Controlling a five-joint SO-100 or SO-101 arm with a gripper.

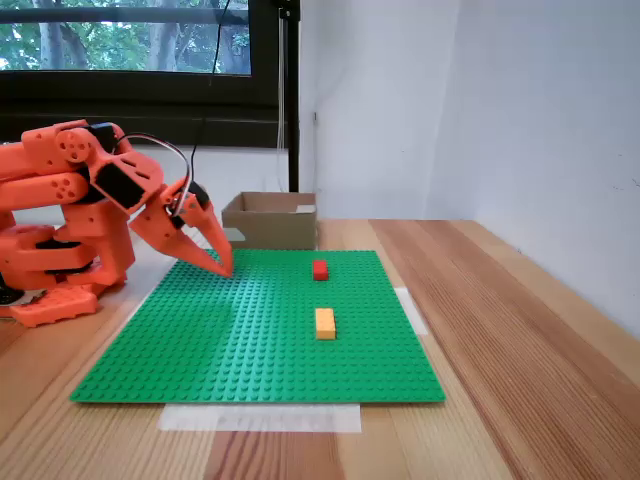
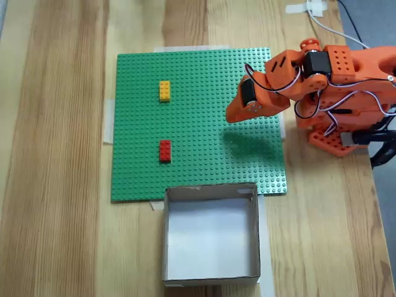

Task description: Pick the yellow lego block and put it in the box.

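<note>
The yellow lego block (image 1: 325, 322) (image 2: 164, 90) lies flat on the green studded baseplate (image 1: 240, 345) (image 2: 204, 74), free and untouched. The brown cardboard box (image 1: 268, 225) (image 2: 210, 191) stands open-topped at one edge of the plate, with nothing inside. My orange gripper (image 1: 226, 266) (image 2: 231, 116) hangs low over the plate's edge nearest the arm, pointing down. Its fingertips meet and hold nothing. It is well apart from the yellow block, roughly a third of the plate's width away.
A red brick (image 1: 320, 269) (image 2: 164, 150) sits on the plate between the yellow block and the box. The arm's base (image 1: 60, 270) (image 2: 346, 117) stands beside the plate on a wooden table, with cables trailing. A white wall runs along one side.
</note>
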